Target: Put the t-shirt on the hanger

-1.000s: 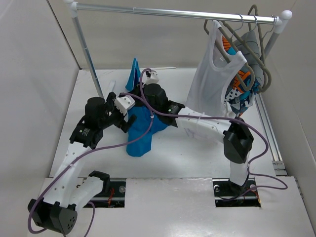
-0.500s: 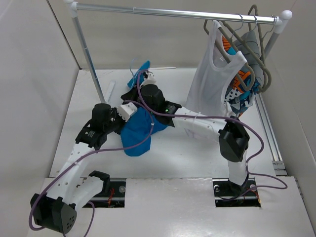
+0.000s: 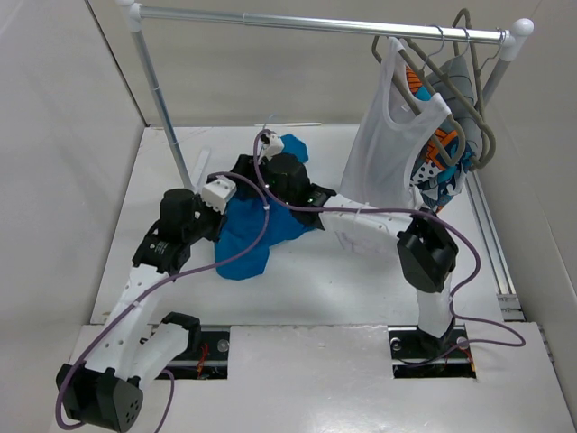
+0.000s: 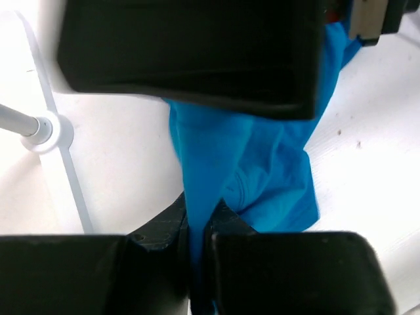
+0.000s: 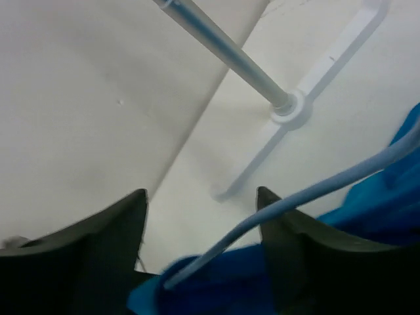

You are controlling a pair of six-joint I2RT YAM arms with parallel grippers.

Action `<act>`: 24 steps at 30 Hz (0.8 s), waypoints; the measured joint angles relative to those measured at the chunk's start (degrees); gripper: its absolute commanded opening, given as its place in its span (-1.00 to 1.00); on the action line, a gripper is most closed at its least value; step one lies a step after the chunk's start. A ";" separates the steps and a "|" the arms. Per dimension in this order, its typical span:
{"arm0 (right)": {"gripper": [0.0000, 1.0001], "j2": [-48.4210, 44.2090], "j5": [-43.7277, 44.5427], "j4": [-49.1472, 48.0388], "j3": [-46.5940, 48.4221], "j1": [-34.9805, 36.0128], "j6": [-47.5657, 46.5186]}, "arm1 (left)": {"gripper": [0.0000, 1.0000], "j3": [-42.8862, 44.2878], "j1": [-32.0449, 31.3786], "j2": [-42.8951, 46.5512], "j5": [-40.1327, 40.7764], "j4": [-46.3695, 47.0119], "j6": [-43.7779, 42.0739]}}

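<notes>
The bright blue t-shirt (image 3: 255,233) lies bunched on the white table, with a fold (image 3: 293,145) pushed up behind the right wrist. My left gripper (image 4: 197,220) is shut on a pinched ridge of the t-shirt (image 4: 262,164) at the bunch's left edge (image 3: 231,216). My right gripper (image 5: 202,197) stands open just above the fabric near the rack post (image 3: 245,168). The pale-blue wire of the hanger (image 5: 315,193) crosses between its fingers and runs into the cloth (image 5: 367,216). Most of the hanger is hidden.
A clothes rack spans the back: rail (image 3: 315,23), left post (image 3: 162,99) and its foot (image 5: 289,108). A white tank top (image 3: 392,135), a patterned garment (image 3: 442,167) and grey hangers (image 3: 469,81) hang at the right. Walls close the left and back.
My left gripper has shut on the t-shirt. My right gripper, which held the fabric raised, has opened, but the lifted part is still raised behind the wrist.
</notes>
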State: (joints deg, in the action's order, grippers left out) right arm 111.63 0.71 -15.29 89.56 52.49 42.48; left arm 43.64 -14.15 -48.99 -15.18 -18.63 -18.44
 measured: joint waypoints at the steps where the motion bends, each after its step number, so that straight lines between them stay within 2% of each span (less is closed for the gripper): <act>1: 0.72 -0.02 -2.08 -0.52 -0.83 -0.87 -2.32 | -1.00 0.20 0.09 0.09 -0.04 0.07 1.05; 2: 0.80 -0.22 -3.91 -0.76 -1.84 -1.81 -4.59 | -1.00 0.57 0.33 0.11 -0.07 0.11 2.05; 3: 0.99 -0.48 -5.42 -0.98 -2.73 -2.56 -6.64 | -1.00 0.98 0.61 0.11 -0.02 0.22 3.02; 11: 0.99 -10.01 -12.92 -2.27 -9.38 -5.53 -27.12 | -1.00 1.95 3.72 1.86 -0.66 2.19 9.51; 19: 0.99 -16.33 -15.58 -3.21 -12.90 -5.53 -38.80 | -1.00 1.95 4.57 5.07 0.20 4.70 11.06; 24: 0.99 -21.68 -13.86 -3.02 -18.08 -5.75 -44.41 | -1.00 2.45 4.57 9.49 1.31 6.82 10.21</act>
State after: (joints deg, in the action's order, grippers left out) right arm 89.95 -13.15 -18.31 71.48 46.74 -1.93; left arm 46.09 -9.58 -39.51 -13.87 -11.81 -8.23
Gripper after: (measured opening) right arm 0.994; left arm 0.032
